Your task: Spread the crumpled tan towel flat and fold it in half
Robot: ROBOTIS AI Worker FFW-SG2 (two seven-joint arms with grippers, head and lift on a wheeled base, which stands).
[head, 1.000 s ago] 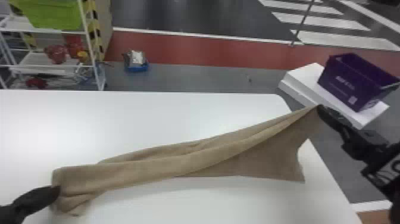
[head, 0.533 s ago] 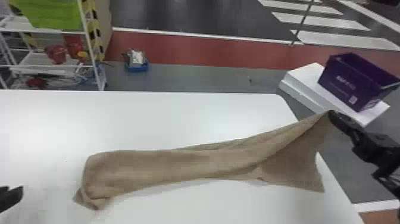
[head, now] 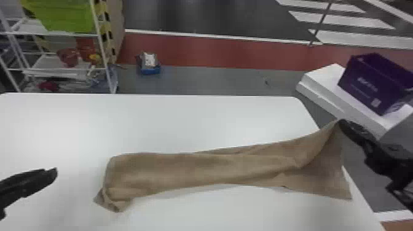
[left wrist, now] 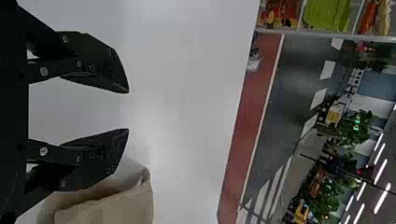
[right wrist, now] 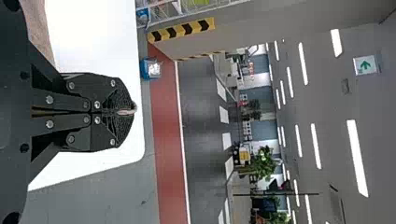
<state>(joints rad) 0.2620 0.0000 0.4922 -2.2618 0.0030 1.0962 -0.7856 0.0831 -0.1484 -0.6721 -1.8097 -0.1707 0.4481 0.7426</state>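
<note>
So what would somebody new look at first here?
Probably the long tan towel, stretched across the white table, its right end lifted by the right gripper. Next, maybe the dark purple box beyond the table's right side, or the bright green bin at the far left.

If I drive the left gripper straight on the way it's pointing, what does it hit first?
Probably nothing but the bare white table: the left gripper points across it, with the tan towel off to its right. Height is unclear, so it might pass above.
</note>
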